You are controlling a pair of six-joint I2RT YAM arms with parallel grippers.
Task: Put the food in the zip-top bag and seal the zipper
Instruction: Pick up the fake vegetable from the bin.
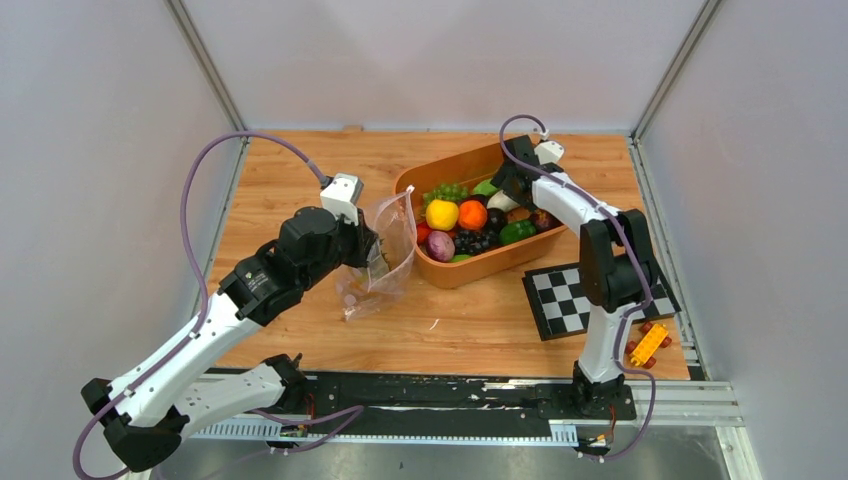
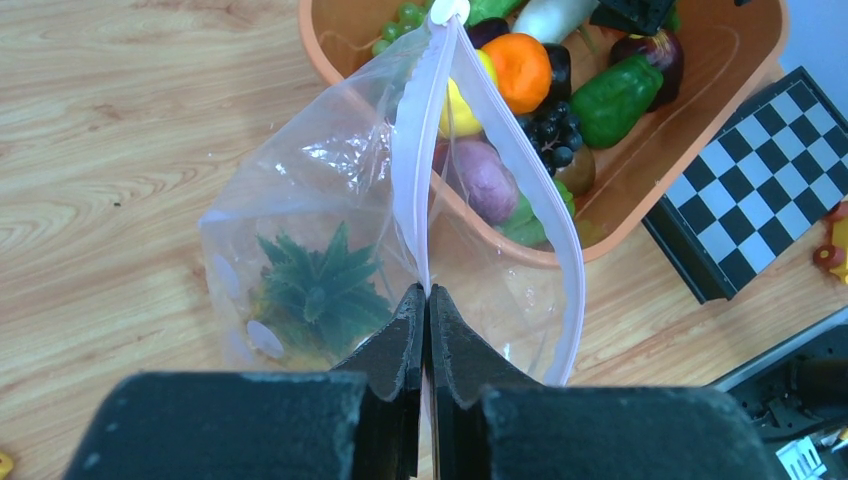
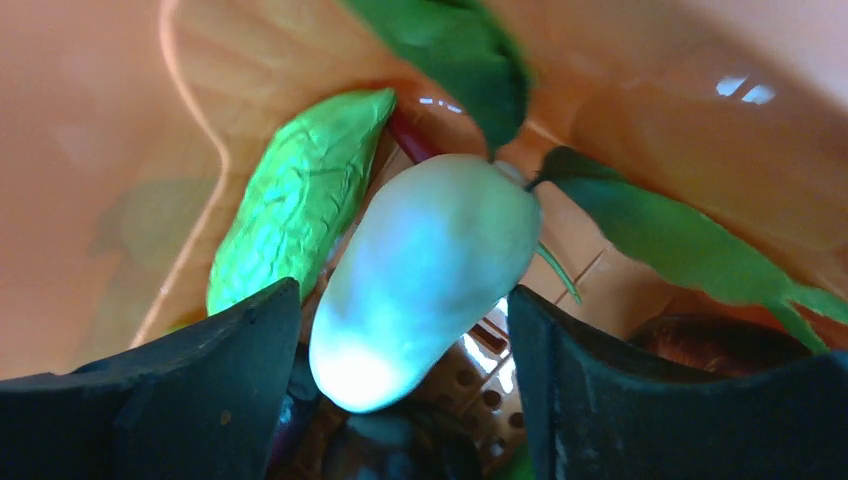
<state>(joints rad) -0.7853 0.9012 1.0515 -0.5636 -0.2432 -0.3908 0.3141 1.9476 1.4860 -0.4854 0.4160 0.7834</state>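
Note:
The zip-top bag point(image 1: 383, 258) hangs upright just left of the orange tub, and a pineapple point(image 2: 312, 290) lies inside it. My left gripper point(image 2: 427, 296) is shut on one side of the zipper point(image 2: 409, 170). The other strip point(image 2: 562, 250) bows away, so the mouth gapes. The rest of the food point(image 1: 470, 225) sits in the tub: lemon, orange, grapes, green pieces. My right gripper point(image 1: 508, 188) reaches down into the tub's far end. In the right wrist view it point(image 3: 402, 300) is open, its fingers on either side of the white radish point(image 3: 430, 265), with a gap on the right.
The orange tub point(image 1: 470, 270) stands mid-table. A black-and-white checkered board point(image 1: 575, 300) lies to its right, with yellow-red toy blocks point(image 1: 648, 342) beyond it near the front right corner. A bright green leafy piece point(image 3: 290, 205) lies beside the radish.

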